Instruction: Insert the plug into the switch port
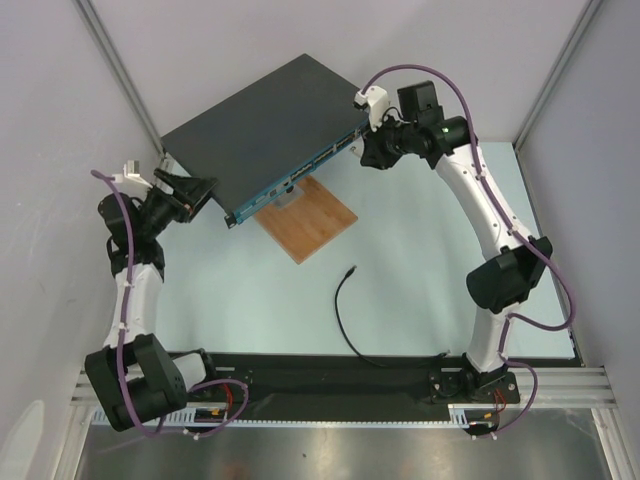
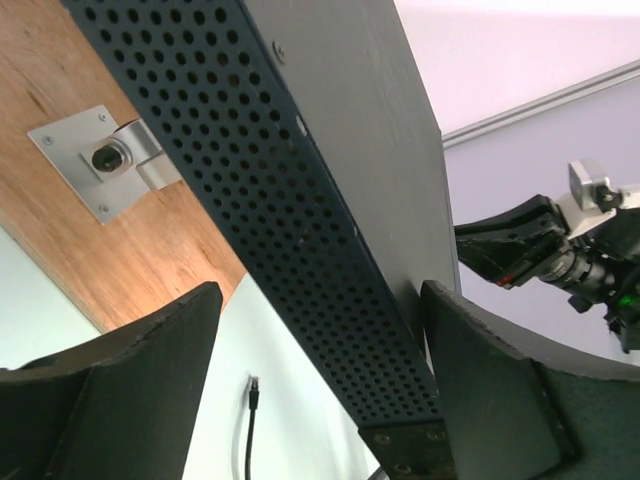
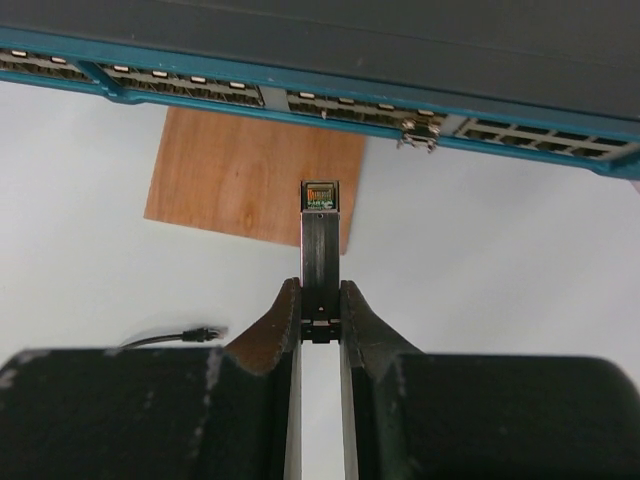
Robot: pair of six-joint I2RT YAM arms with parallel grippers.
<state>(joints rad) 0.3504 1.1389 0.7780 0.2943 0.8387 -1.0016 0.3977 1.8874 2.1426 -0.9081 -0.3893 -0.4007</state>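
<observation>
Ports (image 3: 180,92) were blurry at frame top; plug (image 3: 208,330) cable (image 3: 150,341) cut off behind right gripper (image 3: 320,295), which pinched a grey metal piece (image 3: 320,225). Left gripper (image 2: 320,292) spread around switch (image 2: 300,200).

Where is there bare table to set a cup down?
Two bare patches of table: one between the wooden board and the right arm, one between the cable and the left arm. Crowded around the box: the left tool straddles its end, the right tool holds a metal piece near its front.
</observation>
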